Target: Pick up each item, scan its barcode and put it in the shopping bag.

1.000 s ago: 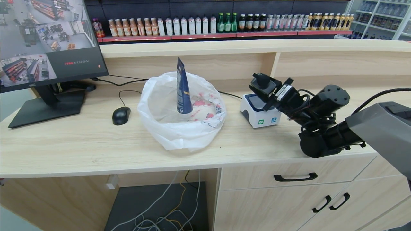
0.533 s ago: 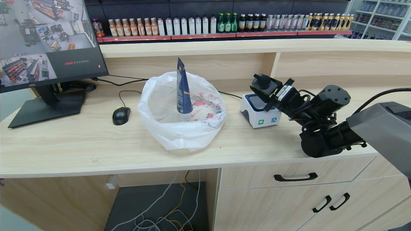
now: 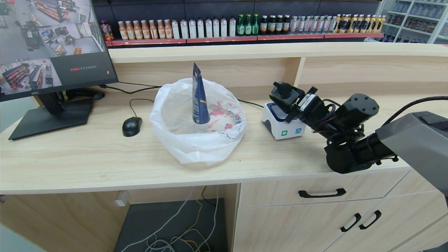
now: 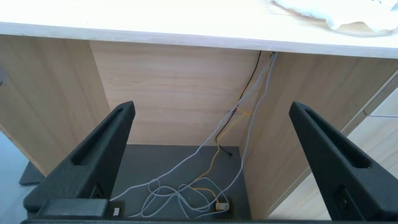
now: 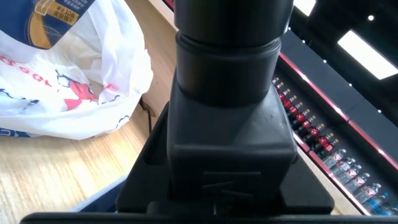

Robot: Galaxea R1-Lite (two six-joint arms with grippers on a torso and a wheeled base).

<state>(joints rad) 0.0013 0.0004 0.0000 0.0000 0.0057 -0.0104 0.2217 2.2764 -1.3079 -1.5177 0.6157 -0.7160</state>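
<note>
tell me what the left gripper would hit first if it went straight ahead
Most likely the wood back panel under the counter: the open left gripper points into that recess. The hanging cables run just beside that line and could come first; depth is unclear.

Pale wood, white plastic and black hardware are colouring the checkout.
The counter (image 3: 87, 157) is showing a light wood grain. The shopping bag (image 3: 196, 147) is showing white with red and blue print, and the tube (image 3: 199, 101) is wearing dark blue with gold print. The item (image 3: 281, 89) in the right gripper (image 3: 292, 98) is showing plain black, and just beyond it the scanner (image 3: 281, 127) is showing white with 1 green and 1 blue square. Between the left gripper's (image 4: 211, 109) black fingers (image 4: 93, 168), white, grey and yellow cables (image 4: 205, 180) are showing against a dark mat (image 4: 186, 158).
</note>
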